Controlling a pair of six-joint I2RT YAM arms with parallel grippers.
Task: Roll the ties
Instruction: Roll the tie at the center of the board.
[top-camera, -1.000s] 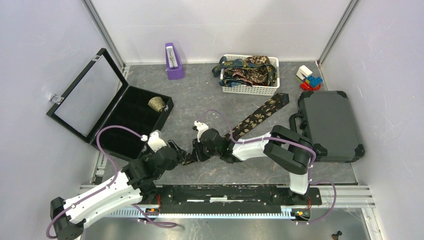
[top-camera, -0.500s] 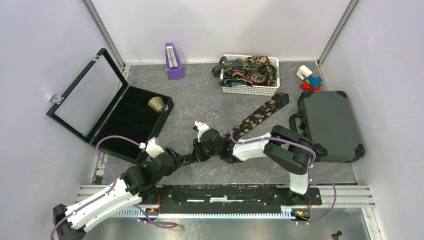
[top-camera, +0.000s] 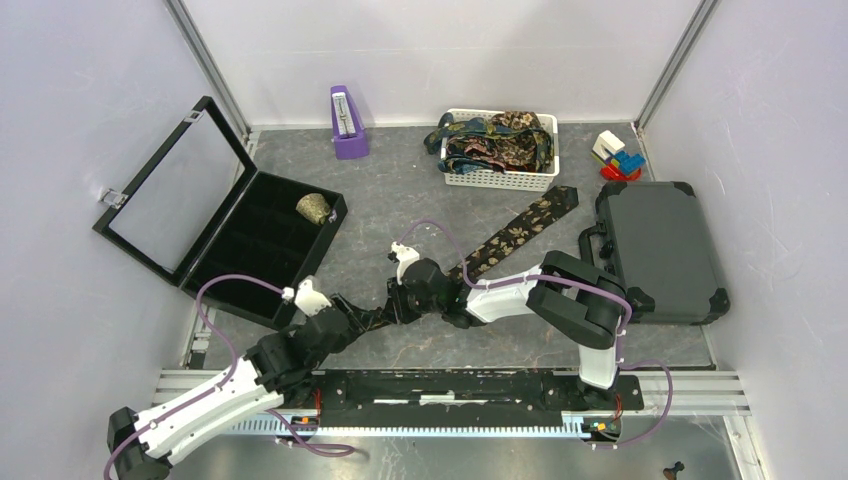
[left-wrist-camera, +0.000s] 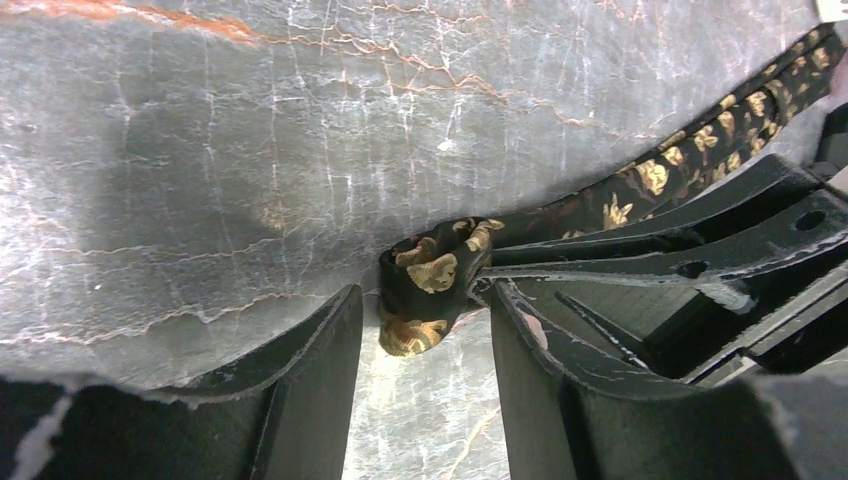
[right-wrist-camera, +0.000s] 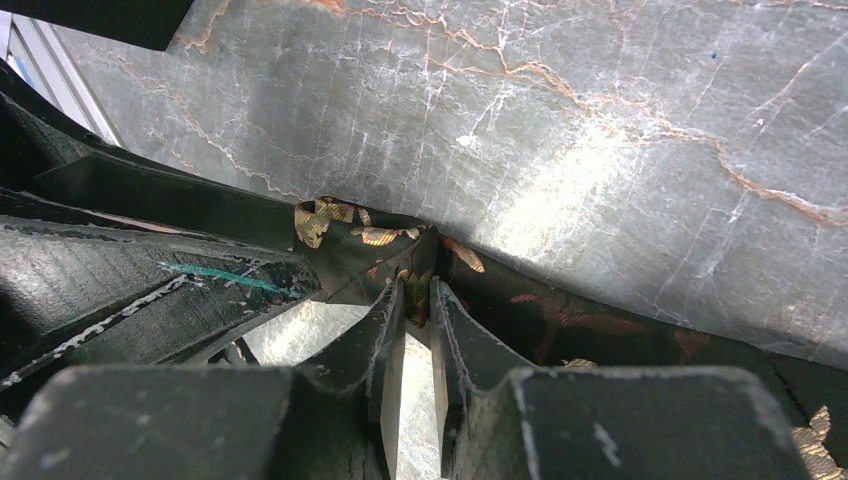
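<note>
A dark brown tie (top-camera: 515, 233) with gold floral print lies diagonally on the grey marbled table, its narrow end partly rolled near the table's front. In the left wrist view the small roll (left-wrist-camera: 428, 285) sits just ahead of my open left gripper (left-wrist-camera: 422, 300), level with its fingertips, and nothing is in its grip. My right gripper (right-wrist-camera: 415, 290) is shut on a fold of the tie (right-wrist-camera: 380, 245) right beside the roll. In the top view the left gripper (top-camera: 352, 312) and the right gripper (top-camera: 396, 303) meet tip to tip over the tie's end.
A white basket (top-camera: 500, 181) at the back holds several more ties (top-camera: 495, 140). An open black display box (top-camera: 255, 255) at the left holds one rolled tie (top-camera: 314, 208). A grey case (top-camera: 660, 250) lies at the right. A purple object (top-camera: 347, 122) and toy blocks (top-camera: 618, 157) stand at the back.
My left arm has come down a little toward the table. The right arm and the tie have stayed put.
</note>
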